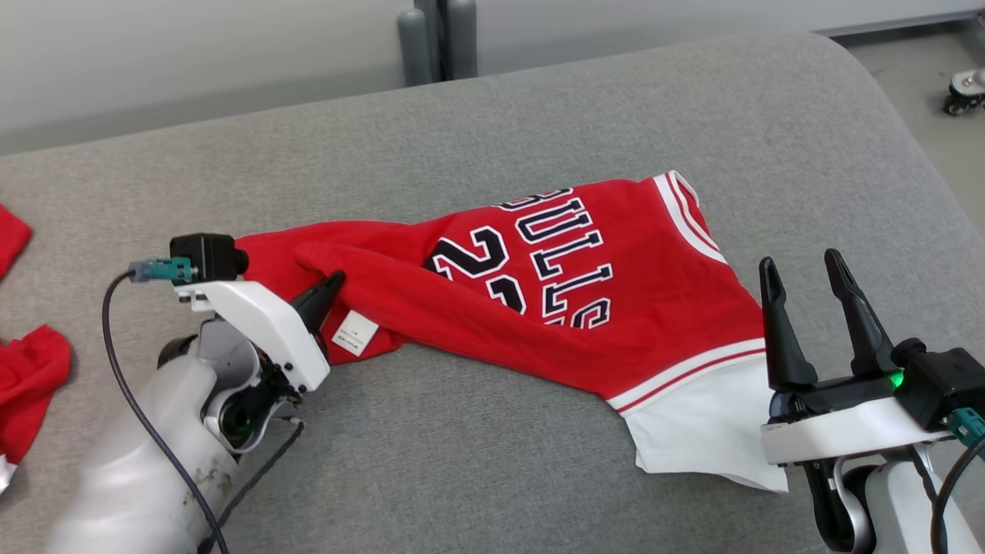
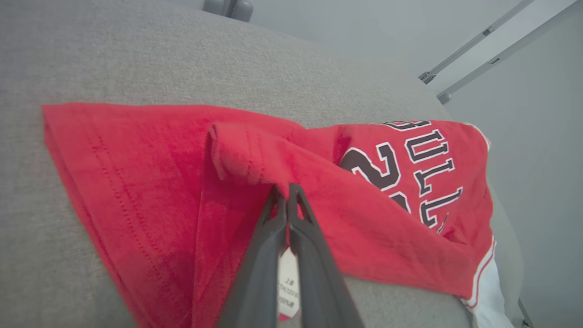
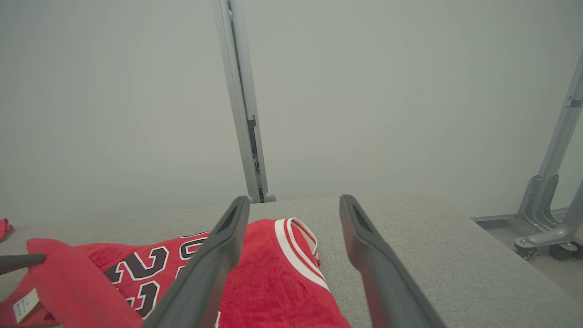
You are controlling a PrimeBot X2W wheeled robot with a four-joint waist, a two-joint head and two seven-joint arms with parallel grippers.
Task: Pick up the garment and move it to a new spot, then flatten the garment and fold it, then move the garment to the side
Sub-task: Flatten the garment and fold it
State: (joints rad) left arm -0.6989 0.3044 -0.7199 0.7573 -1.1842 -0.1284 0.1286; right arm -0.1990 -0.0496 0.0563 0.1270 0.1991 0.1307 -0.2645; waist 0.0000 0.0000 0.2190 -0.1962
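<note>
A pale grey rounded forearm ends in a glossy white wrist shell with a small black camera block, teal plug and thin dark cable. The left gripper and right gripper have long tapering black fingers; a green light glows behind the right's.

Across the red basketball jersey with white trim runs "BULLS" in black, white-edged block letters; beside it stands a big "2" in the same style, the next digit lost in a fold; the small white sewn-in tag bears print too fine to read.
</note>
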